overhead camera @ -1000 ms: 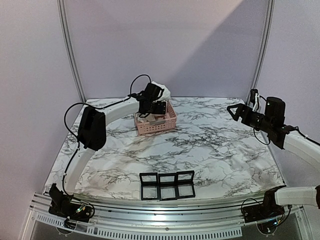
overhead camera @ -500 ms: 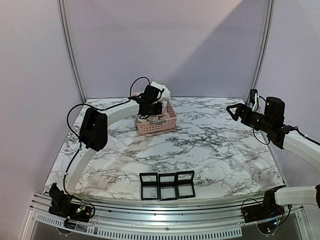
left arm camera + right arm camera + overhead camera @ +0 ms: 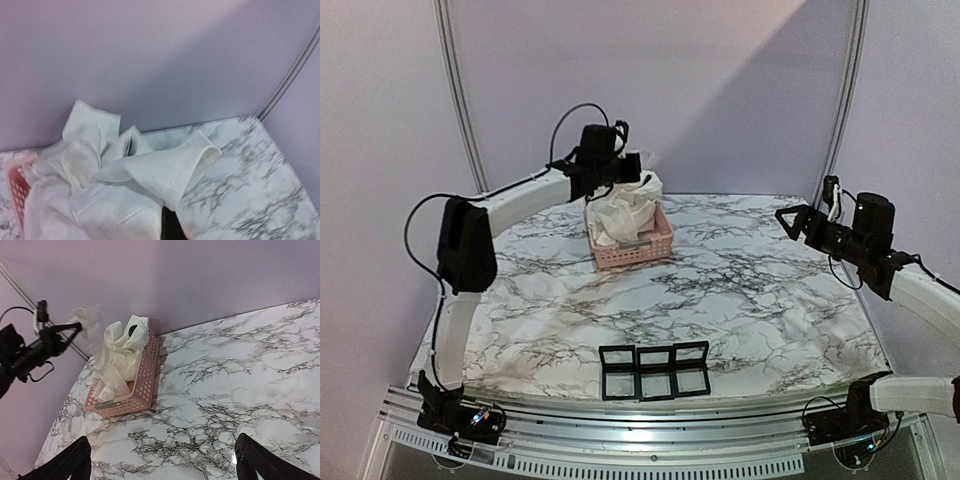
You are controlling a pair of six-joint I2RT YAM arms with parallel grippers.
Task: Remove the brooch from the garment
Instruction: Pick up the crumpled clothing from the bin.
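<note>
White garment (image 3: 620, 215) is hanging soft and light, fold pinched between left gripper (image 3: 628, 172) fingers; right gripper (image 3: 162, 440) is waiting spread; brooch hidden.

One white garment (image 3: 625, 205), one pink basket (image 3: 638, 252), three black square frames (image 3: 655, 372), two arms (image 3: 515, 195) (image 3: 920, 285).

- Top external, high behind, overlooked the whole table (image 3: 740, 300).
- Left wrist hung close over the garment (image 3: 150, 170).
- Right wrist faced the distant pink basket (image 3: 145, 377), shared by all.
</note>
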